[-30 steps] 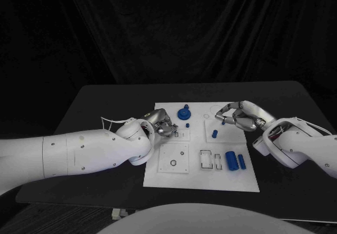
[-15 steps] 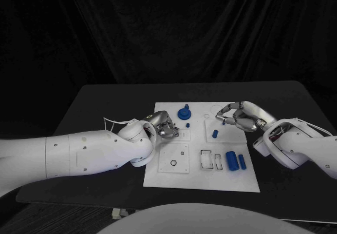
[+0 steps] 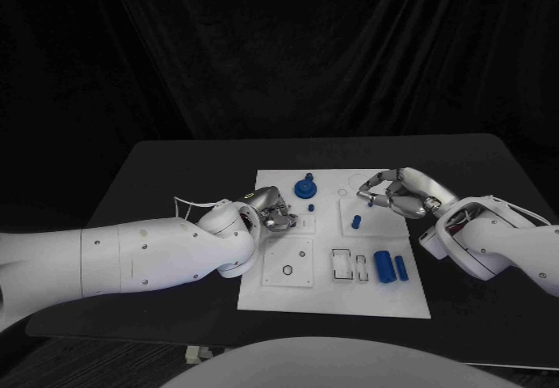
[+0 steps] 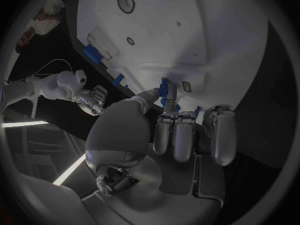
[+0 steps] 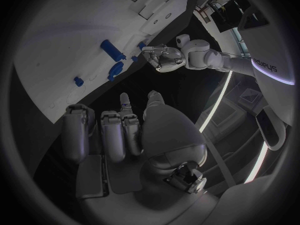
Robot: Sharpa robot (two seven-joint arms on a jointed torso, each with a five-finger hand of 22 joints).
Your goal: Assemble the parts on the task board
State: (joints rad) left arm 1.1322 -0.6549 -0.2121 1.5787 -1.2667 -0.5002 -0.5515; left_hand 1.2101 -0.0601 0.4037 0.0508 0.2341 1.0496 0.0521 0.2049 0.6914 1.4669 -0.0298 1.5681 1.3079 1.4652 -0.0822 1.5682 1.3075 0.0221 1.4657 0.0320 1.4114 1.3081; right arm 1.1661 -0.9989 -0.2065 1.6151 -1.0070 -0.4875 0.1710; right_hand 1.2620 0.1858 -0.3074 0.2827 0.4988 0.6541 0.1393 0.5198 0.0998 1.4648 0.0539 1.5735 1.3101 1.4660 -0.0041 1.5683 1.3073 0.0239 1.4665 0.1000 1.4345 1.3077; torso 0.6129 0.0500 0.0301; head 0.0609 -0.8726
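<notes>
From the head camera the white task board [image 3: 332, 267] lies mid-table, with the left hand [image 3: 271, 212] over its edge at about nine o'clock and the right hand [image 3: 396, 192] over the corner at about two o'clock. A blue knob-shaped part [image 3: 305, 188] stands at the board's twelve o'clock, a small blue peg [image 3: 358, 219] sits just beside the right hand, and two blue cylinders [image 3: 390, 266] lie side by side toward four o'clock, apparently waiting their turn. The left hand's fingers are curled in, and whether they hold anything cannot be told from here. In the left wrist camera the left hand [image 4: 169, 130] pinches a small blue part [image 4: 164, 88] between thumb and finger, well above the board's surface, probably to seat it in a slot. In the right wrist camera the right hand [image 5: 119, 130] has its fingers drawn in with nothing between them, hanging clear of the board [image 5: 56, 40], likely keeping out of the way.
</notes>
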